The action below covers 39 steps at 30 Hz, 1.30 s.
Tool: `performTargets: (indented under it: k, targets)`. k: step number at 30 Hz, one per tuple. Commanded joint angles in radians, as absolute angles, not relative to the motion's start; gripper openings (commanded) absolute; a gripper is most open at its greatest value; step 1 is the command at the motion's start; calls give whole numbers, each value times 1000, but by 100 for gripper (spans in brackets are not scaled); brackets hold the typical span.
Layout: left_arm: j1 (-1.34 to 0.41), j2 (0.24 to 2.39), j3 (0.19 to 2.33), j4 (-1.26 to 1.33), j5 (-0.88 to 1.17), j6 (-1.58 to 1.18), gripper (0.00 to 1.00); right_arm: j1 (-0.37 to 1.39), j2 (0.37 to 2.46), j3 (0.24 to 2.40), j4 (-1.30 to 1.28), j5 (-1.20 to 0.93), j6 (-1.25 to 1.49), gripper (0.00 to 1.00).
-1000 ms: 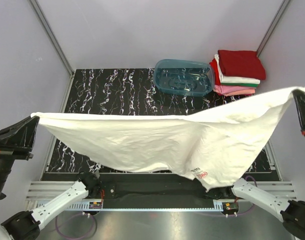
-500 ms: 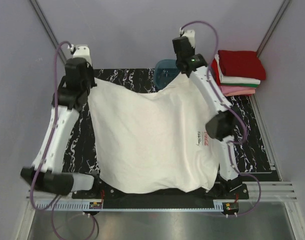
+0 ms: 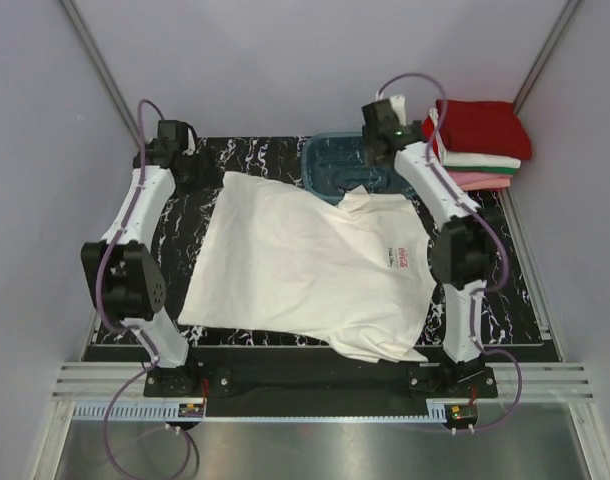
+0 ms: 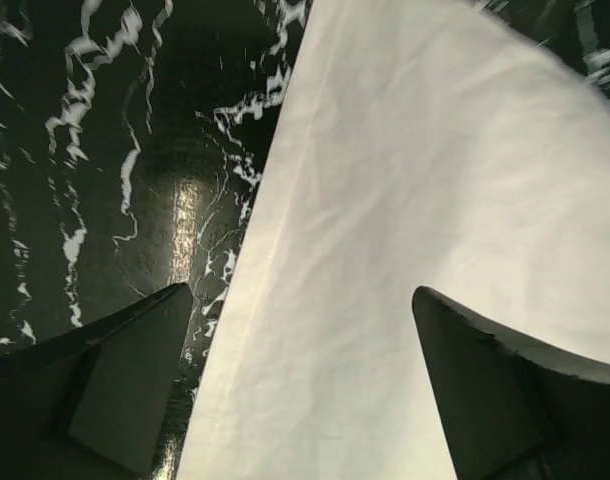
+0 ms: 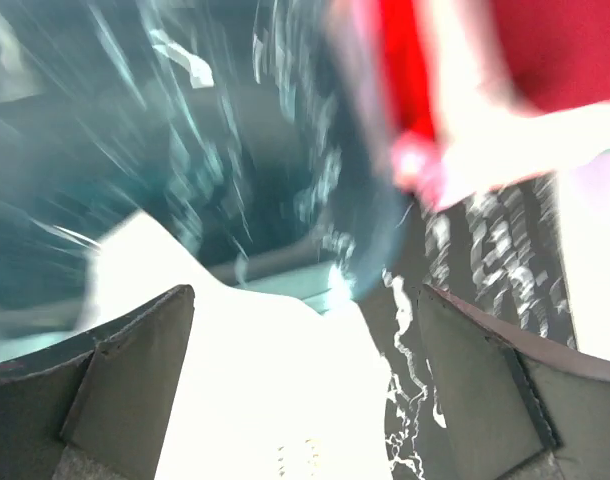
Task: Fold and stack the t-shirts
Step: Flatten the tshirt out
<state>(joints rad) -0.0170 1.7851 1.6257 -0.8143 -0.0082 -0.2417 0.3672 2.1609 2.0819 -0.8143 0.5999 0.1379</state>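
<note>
Across the middle of the table (image 3: 170,250) lies the white t-shirt (image 3: 305,265), limp, light, easily rumpled. Left gripper (image 4: 300,300) and right gripper (image 5: 305,300) hover wide open and empty over its far corners; pinching those corners looks safest.

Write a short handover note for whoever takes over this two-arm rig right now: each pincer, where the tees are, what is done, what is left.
Left pincer: open, holding nothing, over the white tee's far left edge.
Right pincer: open, holding nothing, above the tee's far right corner by the tub; its view is blurred.
White tee: spread print-up on the table, unfolded, far right corner bunched.
Stack: folded tees at the far right, beside the tub.
Done: tee laid out.
Left: flatten that corner, fold the tee, add it to the stack.
</note>
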Motion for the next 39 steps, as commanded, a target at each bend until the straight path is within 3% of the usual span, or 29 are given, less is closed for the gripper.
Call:
performTargets:
  k: [1, 7, 11, 15, 22, 31, 36, 39]
  targets:
    - [-11, 1543, 1516, -740, 3, -242, 99, 377, 1805, 2039, -692, 614, 170, 100]
    - [-14, 1364, 1367, -744, 37, -270, 99, 376, 1663, 1982, -759, 493, 235, 100]
    - [-15, 1310, 1281, -729, 60, -278, 98, 376, 1565, 1766, -691, 398, 297, 100]
    - [-32, 1205, 1162, -713, 100, -282, 95, 376, 1612, 1741, -696, 235, 307, 100]
    - [-41, 948, 902, -631, 153, -328, 95, 371, 2027, 2011, -791, 222, 265, 100]
    - [-46, 764, 790, -584, 166, -333, 96, 305, 2660, 2737, -897, 213, 287, 100]
    - [-46, 773, 785, -571, 185, -331, 96, 267, 2750, 2675, -660, 175, 304, 100]
    - [-46, 781, 788, -577, 181, -328, 96, 256, 2824, 2744, -563, 172, 285, 100]
